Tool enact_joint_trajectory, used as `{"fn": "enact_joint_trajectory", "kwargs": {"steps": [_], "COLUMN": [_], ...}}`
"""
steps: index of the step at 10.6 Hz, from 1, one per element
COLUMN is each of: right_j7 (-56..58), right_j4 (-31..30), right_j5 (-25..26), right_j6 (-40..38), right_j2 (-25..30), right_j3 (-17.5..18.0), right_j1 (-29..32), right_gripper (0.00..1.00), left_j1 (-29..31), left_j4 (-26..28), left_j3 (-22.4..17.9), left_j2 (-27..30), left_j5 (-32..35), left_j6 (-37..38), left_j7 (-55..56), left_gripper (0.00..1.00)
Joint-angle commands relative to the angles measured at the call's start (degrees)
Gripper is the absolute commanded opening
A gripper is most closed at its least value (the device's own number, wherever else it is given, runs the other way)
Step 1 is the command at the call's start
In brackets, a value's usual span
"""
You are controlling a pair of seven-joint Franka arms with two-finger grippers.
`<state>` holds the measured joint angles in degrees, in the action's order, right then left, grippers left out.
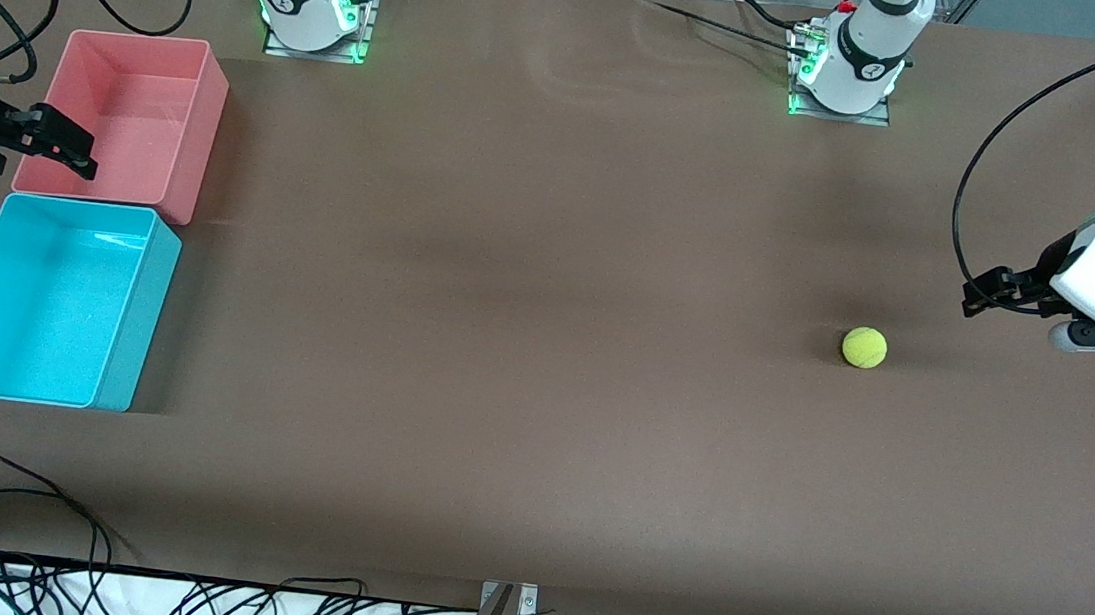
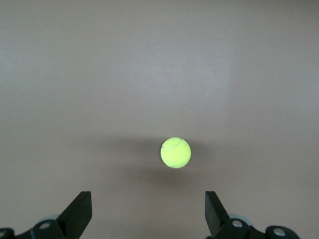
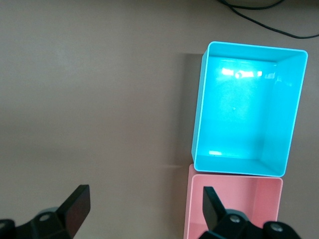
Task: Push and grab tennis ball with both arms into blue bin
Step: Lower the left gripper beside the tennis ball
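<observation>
The tennis ball lies on the brown table toward the left arm's end; it is yellow-green and small. My left gripper is open and empty, hovering beside the ball, apart from it. In the left wrist view the ball lies ahead of the open left gripper. The blue bin stands empty at the right arm's end of the table. My right gripper is open and empty over the pink-red bin's edge. The right wrist view shows the blue bin ahead of the open right gripper.
A pink-red bin stands against the blue bin, farther from the front camera; it also shows in the right wrist view. Two smaller arms with green-lit bases stand at the table's back edge. Cables lie along the front edge.
</observation>
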<state>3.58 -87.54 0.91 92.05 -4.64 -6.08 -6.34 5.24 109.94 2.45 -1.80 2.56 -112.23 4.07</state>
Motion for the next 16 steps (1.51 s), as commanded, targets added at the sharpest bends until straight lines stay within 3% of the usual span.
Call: {"fn": "enact_joint_trajectory", "kwargs": {"steps": [1,3,8,12,14,16], "right_j7": [0.99,0.99,1.0,1.69,2.14,2.14], "right_j4": [0.79,0.7,0.79,0.88,0.88,0.88], "right_j5": [-0.29,-1.08,-1.08,-1.35,-2.22,-2.23], "right_j6": [-0.38,-0.47,-0.3,-0.03,-0.12,-0.03], "right_j2": [-0.1,-0.1,-0.1,-0.54,-0.46,-0.46], "right_j3": [0.19,0.1,0.1,0.19,0.1,0.1], "right_j1": [0.1,0.1,0.1,0.1,0.19,0.19], "right_gripper": [1.0,1.0,1.0,1.0,1.0,1.0], "left_j1": [0.12,0.12,0.29,0.29,0.29,0.29], "left_j4": [5.45,6.69,13.64,15.57,16.1,16.1], "left_j3": [0.02,-0.51,-0.69,-0.69,-0.69,-0.69], "left_j2": [0.83,-0.48,-3.82,-5.84,-8.3,-10.06], "left_j5": [1.04,0.87,-1.41,-1.16,-1.16,-1.24], "left_j6": [-6.31,-7.65,-21.34,-23.03,-24.96,-25.84], "left_j7": [-0.03,-0.2,-0.2,-0.56,-2.13,-3.02], "left_gripper": [1.0,1.0,1.0,1.0,0.89,0.69]}}
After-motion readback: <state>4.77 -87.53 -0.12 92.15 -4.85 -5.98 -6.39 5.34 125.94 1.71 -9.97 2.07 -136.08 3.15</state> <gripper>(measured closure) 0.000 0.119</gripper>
